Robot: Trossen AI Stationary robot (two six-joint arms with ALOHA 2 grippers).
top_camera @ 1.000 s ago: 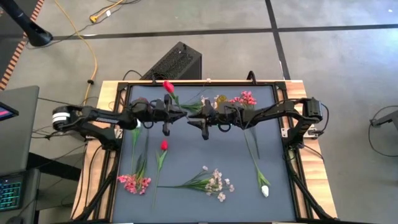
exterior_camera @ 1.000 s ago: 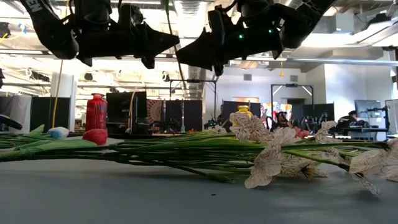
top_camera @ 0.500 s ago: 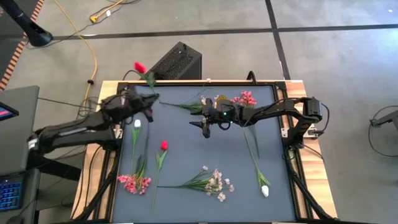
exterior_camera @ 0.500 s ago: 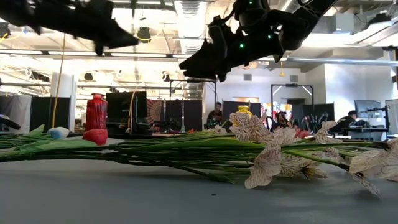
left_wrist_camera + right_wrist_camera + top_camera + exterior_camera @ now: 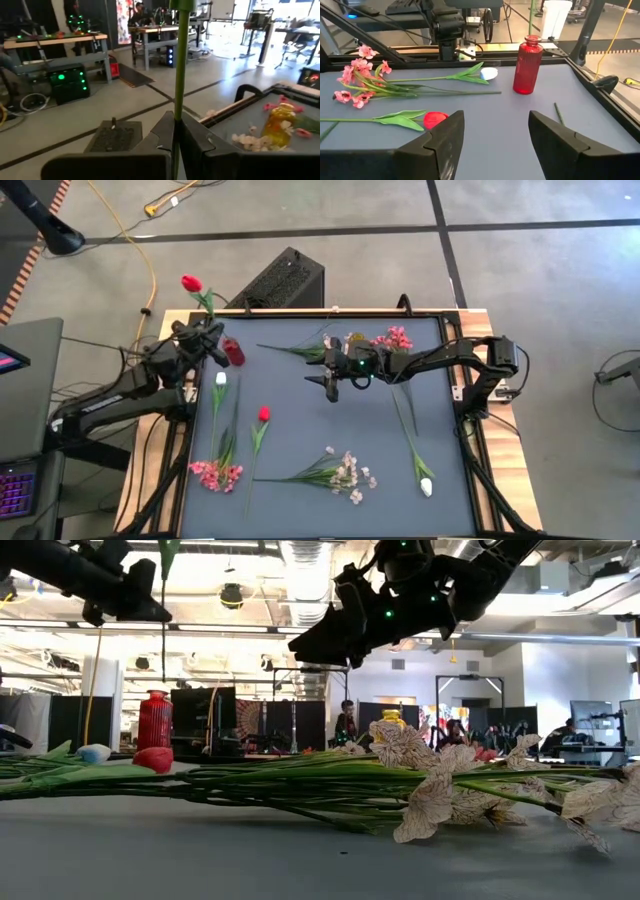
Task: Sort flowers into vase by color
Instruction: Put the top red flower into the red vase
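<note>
My left gripper [image 5: 208, 338] is over the table's far left corner, shut on a red tulip whose bud [image 5: 191, 283] shows past the far edge. In the low view its stem [image 5: 163, 625] hangs down above the red vase [image 5: 154, 720]. The red vase [image 5: 233, 352] stands beside the gripper. My right gripper [image 5: 330, 380] hovers open over the table's middle. Lying flat on the mat are a white tulip [image 5: 220, 378], a red tulip [image 5: 264, 413], a pink spray [image 5: 215, 473], a pale spray [image 5: 347, 473] and another white tulip [image 5: 426, 486]. My left gripper pinches the red tulip's green stem [image 5: 179, 100] between its two fingers [image 5: 197, 142], which lie across it. The tulip is lifted clear and stands roughly upright. Its bud is above the fingers and its lower stem end [image 5: 163, 648] hangs below them.
A yellow vase [image 5: 353, 340] stands near the far edge with a pink spray [image 5: 395, 337] beside it. A leafy stem [image 5: 295, 350] lies between the two vases. A black box [image 5: 285, 278] sits on the floor beyond the far edge. People show in the room behind.
My left arm has swung from the table's middle toward the far left corner, carrying the red tulip away from my right gripper. The tulip has turned upright and now hangs near the red vase. My right gripper has stayed over the middle.
</note>
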